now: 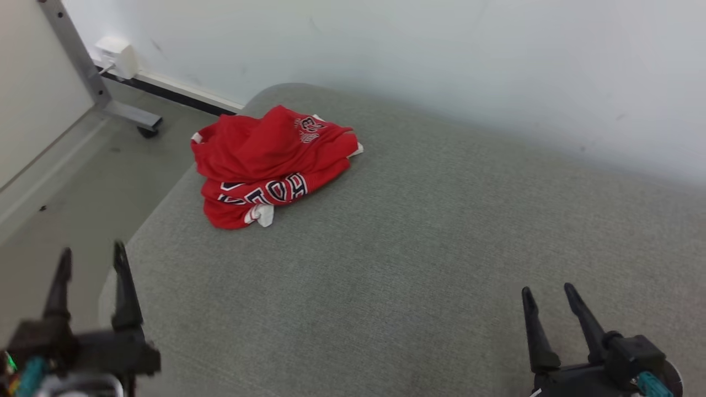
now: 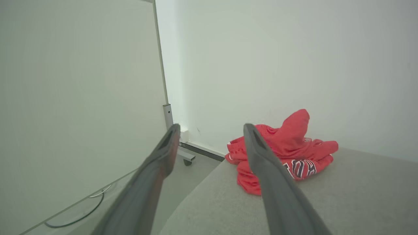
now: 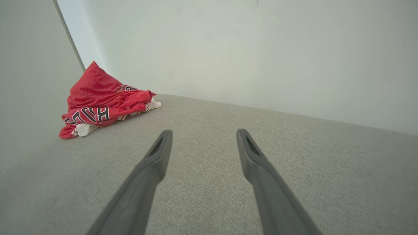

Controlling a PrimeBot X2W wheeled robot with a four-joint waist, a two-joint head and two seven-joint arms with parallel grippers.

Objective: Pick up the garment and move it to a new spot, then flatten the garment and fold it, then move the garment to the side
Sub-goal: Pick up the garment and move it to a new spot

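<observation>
Presently left tool and right tool gape empty, well apart from the crumpled garment.

The head camera looked forward and down from above the near edge of the grey fabric-covered table. It took in the left hand at lower left, the right hand at lower right, and the red garment farther off, by the far left corner. The left wrist camera looked from low beside the table's left edge, along its own fingers toward the white wall. The right wrist camera looked low across the tabletop toward the same wall, with the garment off to its left. All three views shared the garment, that corner and the wall.
</observation>
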